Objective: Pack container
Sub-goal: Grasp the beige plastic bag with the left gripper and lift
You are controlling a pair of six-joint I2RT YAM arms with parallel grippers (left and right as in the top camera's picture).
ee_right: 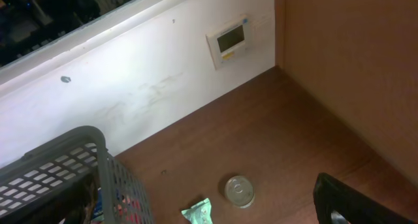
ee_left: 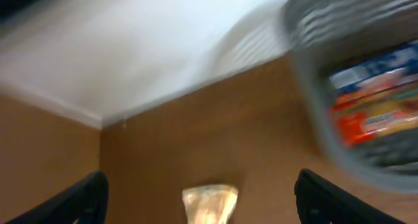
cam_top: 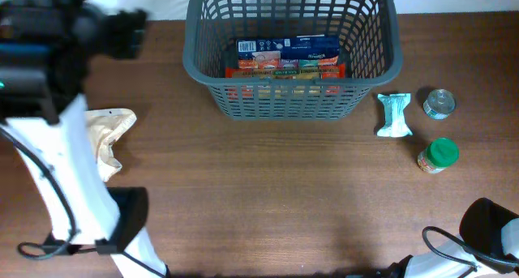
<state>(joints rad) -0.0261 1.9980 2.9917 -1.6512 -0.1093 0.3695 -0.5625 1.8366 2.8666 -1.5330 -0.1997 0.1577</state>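
Wooden tabletop (cam_top: 268, 197): crumpled beige packet (cam_top: 109, 132), frame left, lies straight ahead of the spread left gripper (ee_left: 200, 181); right gripper (ee_right: 353, 201), also spread, far off.

— What does the left arm (cam_top: 77, 177) look like from above?
— It has a long, smooth white link, bulky black joint housings (cam_top: 49, 35) at one end and a black block (cam_top: 130, 217) at the other. A thin black cable (cam_top: 49, 245) trails along it.
— And the right arm (cam_top: 491, 229)?
— There's a rounded black housing with a bit of white shell (cam_top: 434, 268) beside it. Another thin black cable (cam_top: 430, 233) curls over that.
— The fingers (ee_left: 81, 201)?
— On the left they're plain black tapering wedges, blurred. The right wrist view shows two black fingers (ee_right: 353, 198), the same colour.
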